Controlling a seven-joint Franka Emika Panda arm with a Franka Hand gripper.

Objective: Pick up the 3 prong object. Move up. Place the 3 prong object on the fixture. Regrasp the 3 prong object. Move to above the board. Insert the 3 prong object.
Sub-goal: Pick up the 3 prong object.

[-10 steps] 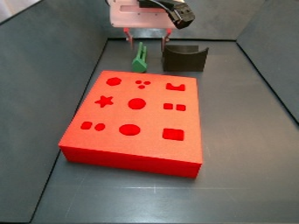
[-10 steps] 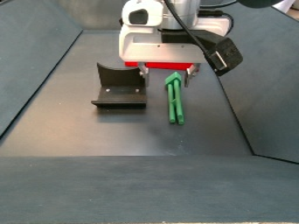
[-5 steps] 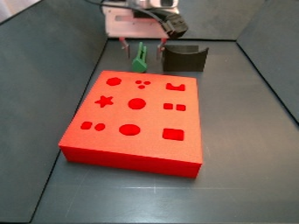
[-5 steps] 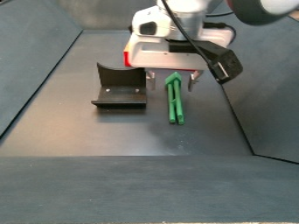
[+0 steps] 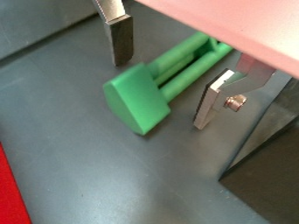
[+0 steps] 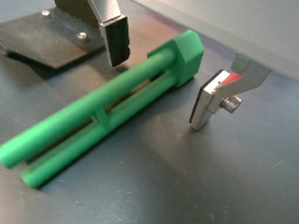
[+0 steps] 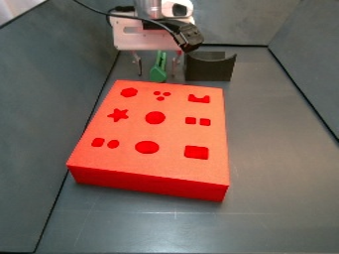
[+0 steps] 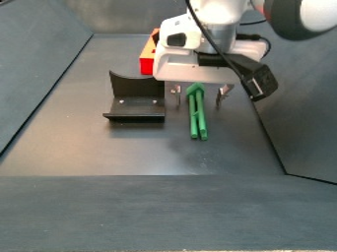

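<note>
The green 3 prong object [image 8: 196, 110] lies flat on the dark floor, just beside the fixture [image 8: 134, 97] and between it and the side wall, with the red board [image 7: 153, 134] lying apart from it toward the open end of the floor. The gripper [image 8: 195, 91] hangs low over the head end of the piece, the end nearest the red board, and its two fingers are spread wide with nothing between them but the piece itself. In both wrist views the relation that matters is plain: one finger [image 6: 114, 38] stands on one side of the green piece [image 6: 105, 109] and the other finger [image 6: 216, 101] on the opposite side, so the long axis of the piece runs through the gap and crosswise to the line on which the fingers close. Neither pad appears to touch the plastic; a strip of floor shows on each side. The blocky head of the piece [image 5: 142, 101] sits roughly level with the finger [image 5: 121, 39] tips, the prongs running away under the wrist. To my eye the pick-up has not yet been made, and what remains is a little more descent and a straight squeeze across the narrow width.
</note>
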